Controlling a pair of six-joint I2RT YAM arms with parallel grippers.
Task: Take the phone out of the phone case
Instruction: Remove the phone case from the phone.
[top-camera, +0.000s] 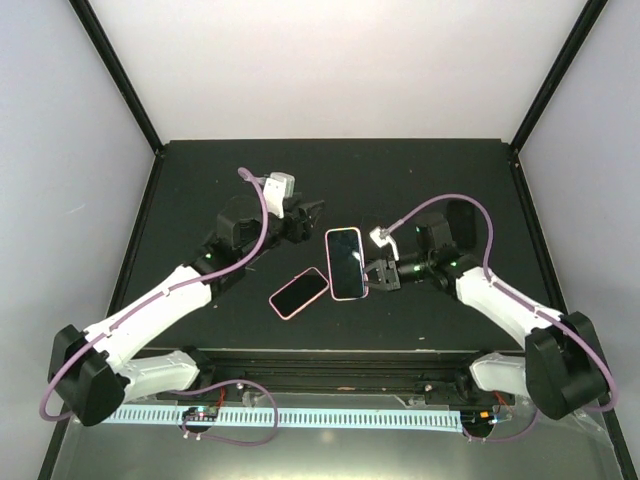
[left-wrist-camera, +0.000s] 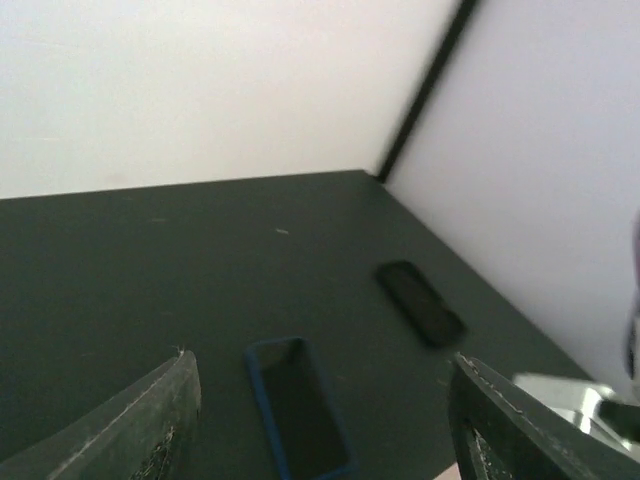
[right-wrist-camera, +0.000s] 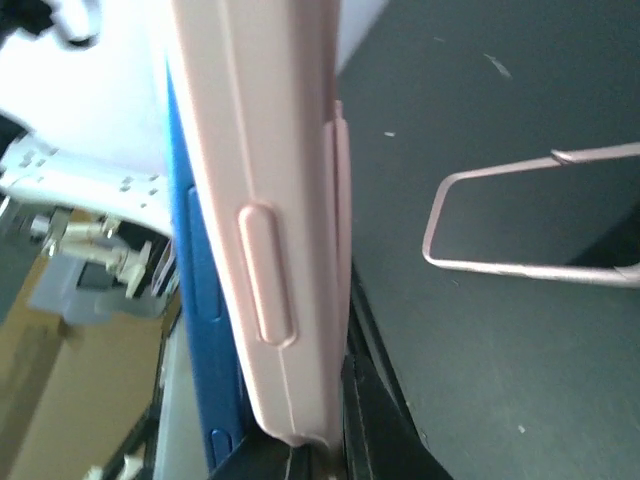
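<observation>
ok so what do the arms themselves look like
Left arm and right arm match: white links, bulky black joints, a lilac cable looping along each. The left pincer and right pincer are black, with dark wedge-shaped fingers.

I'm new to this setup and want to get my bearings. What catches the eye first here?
The right gripper grips a pink-cased phone by its edge near the middle of the black table; close up in the right wrist view, a blue layer shows beside the pink. Left of it a second pink-rimmed rectangle lies flat, and the left gripper stands open behind them, holding nothing.
</observation>
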